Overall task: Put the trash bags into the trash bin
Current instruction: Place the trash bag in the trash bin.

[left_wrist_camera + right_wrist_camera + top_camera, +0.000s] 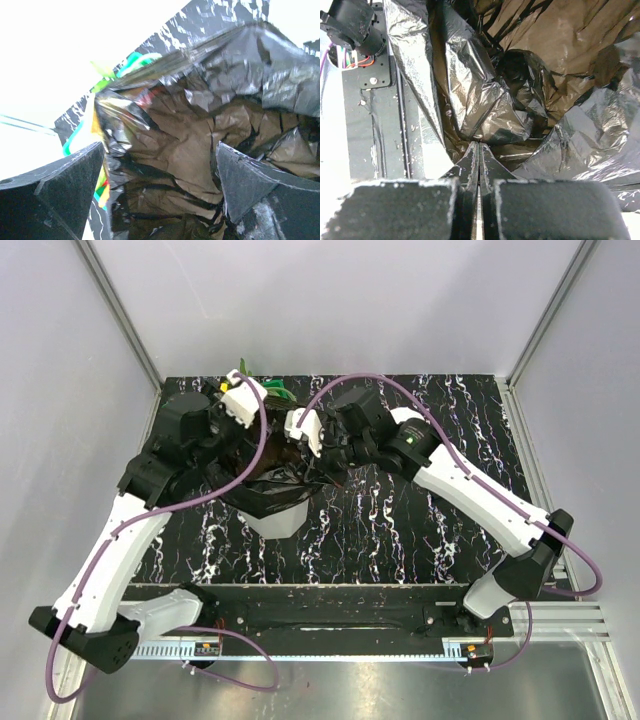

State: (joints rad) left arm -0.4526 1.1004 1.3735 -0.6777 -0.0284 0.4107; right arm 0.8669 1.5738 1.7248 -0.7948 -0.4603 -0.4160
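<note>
The trash bag [282, 483] sits draped into the mouth of the trash bin [278, 524]. The right claw [479, 145] is closed tight, apparently to press film down, while the left claw [160, 150] gapes wide, ready to grasp the edge.

Crowded centre, open right
The trash bag [285, 480] film chokes the trash bin [278, 522] mouth between my left hand [160, 155] and right hand [479, 145]; bare bench [400, 525] lies free at centre right.

The black table [400, 530], veined white like marble, carries the white trash bin [278, 522], standing directly under the left gripper [157, 165] and the right gripper [479, 145]. A green basket [277, 393] sits just beyond the left gripper.
</note>
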